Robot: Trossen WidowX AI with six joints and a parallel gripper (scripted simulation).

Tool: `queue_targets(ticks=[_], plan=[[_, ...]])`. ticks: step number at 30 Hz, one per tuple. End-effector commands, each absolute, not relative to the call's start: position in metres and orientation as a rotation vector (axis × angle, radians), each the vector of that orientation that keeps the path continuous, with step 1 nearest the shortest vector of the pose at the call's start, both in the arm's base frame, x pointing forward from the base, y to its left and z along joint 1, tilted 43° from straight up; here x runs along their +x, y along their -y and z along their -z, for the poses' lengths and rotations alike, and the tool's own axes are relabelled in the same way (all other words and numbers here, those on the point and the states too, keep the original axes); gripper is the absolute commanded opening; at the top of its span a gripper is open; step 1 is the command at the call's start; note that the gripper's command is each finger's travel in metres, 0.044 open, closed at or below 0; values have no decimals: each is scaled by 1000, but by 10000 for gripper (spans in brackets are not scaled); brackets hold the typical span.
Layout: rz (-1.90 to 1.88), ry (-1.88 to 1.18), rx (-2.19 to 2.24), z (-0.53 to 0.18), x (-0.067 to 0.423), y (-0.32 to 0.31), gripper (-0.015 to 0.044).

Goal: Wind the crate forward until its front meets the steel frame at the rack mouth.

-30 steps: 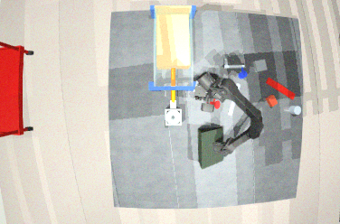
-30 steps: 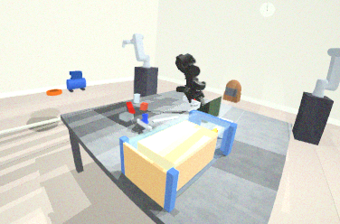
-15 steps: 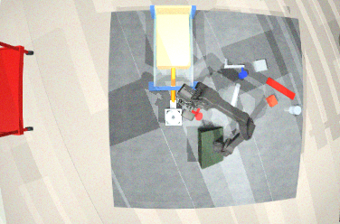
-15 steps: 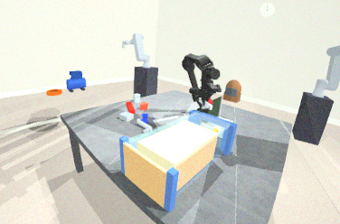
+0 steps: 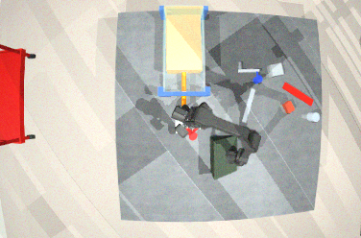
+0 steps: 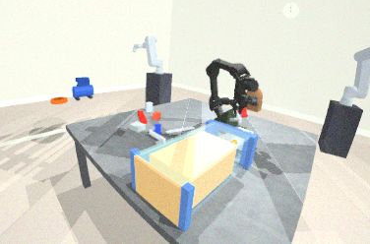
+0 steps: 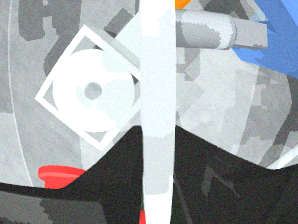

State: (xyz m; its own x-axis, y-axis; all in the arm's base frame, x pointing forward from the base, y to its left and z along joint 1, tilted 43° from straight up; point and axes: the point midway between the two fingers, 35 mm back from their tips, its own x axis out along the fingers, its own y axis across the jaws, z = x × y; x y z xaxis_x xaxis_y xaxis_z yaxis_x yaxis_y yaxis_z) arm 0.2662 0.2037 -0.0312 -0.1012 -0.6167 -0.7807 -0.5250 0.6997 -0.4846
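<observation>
The crate [image 5: 183,44] [image 6: 197,148] sits flat in the clear-panelled cubby. Its front stands back from the blue frame [image 5: 165,92] [image 6: 226,130] at the mouth, with a gap between. An orange strap [image 5: 183,83] runs from it to the winch [image 7: 60,95], whose round top hole faces up. The arm mostly hides the winch in the top view. My gripper [image 7: 153,133] is shut on the white bar of the winch handle [image 7: 158,75], above the bench by the winch. The handle's grey shaft and square key [image 7: 251,34] point sideways to the right in the wrist view. Its red knob [image 5: 192,135] [image 6: 244,113] [image 7: 62,175] is at lower left there.
A dark green block [image 5: 222,159] stands under the arm. On the right of the bench lie a white cranked tool [image 5: 249,70] with a blue knob [image 5: 257,79], a white bar [image 5: 249,106], a red bar [image 5: 298,93], an orange block [image 5: 288,107], a white box [image 5: 276,69] and a pale cylinder [image 5: 313,117].
</observation>
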Motion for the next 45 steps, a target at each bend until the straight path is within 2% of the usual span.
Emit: queue_targets(ticks=[1,13,45], plan=[[206,-1732,-844,46,248,-217,0],[339,-1700,-768,63,228,-228,0],[-38,-1797,-344,63,230,-225,0]])
